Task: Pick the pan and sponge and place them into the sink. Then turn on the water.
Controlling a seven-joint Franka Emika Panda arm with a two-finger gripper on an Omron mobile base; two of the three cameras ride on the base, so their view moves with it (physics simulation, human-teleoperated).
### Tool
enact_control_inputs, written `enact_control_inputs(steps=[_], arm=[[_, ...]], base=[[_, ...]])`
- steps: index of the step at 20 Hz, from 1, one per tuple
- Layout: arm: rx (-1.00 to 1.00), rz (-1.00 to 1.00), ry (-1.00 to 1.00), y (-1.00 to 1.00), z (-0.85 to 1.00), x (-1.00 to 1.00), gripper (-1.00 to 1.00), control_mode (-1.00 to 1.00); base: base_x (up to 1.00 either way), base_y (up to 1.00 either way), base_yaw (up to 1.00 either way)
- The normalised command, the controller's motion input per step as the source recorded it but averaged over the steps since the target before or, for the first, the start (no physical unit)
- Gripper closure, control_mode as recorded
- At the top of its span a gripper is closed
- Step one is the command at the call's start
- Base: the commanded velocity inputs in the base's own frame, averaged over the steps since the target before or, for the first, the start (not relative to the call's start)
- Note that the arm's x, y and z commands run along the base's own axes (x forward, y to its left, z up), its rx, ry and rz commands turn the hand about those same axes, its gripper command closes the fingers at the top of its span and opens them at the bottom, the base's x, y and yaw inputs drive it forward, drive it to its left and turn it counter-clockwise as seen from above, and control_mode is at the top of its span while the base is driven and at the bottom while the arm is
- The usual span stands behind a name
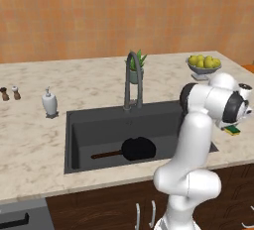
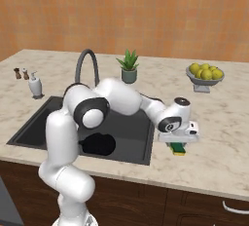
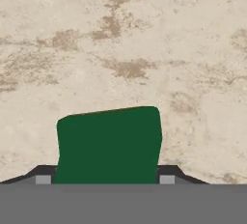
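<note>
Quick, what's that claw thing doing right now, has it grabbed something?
Gripper: jaws closed on the sponge, one on each side of it, with the sponge down on the counter beside the sink.

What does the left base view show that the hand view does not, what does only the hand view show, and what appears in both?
Left base view alone: the sink with the pan lying in it, the faucet, the soap bottle and the fruit bowl.

Hand view alone: the sponge's green top up close, with a dark fingertip against each side.

Both: the sponge and the beige stone counter.
</note>
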Motion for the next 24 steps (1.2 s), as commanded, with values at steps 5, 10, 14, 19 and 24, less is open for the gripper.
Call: enact_control_inputs(steps=[5,10,14,19,24], arm=[[0.18,0.31,-0.43,0.44,0.7,-0.27,1.0,-1.0],[0.07,0.21,-0.29,0.73,1.0,-0.07,1.0,-1.0],[0.0,0.16,-0.07,1.0,0.81,0.0,1.0,-1.0],[0.0,0.15,-0.01,1.0,0.41,0.0,1.0,-1.0],[0.02,0.23,0.0,0.88,0.09,0.0,1.0,-1.0]], base=[[0.0,0.0,0.0],[0.0,0.0,0.0],[0.0,0.0,0.0],[0.0,0.0,0.0],[0.0,0.0,0.0]])
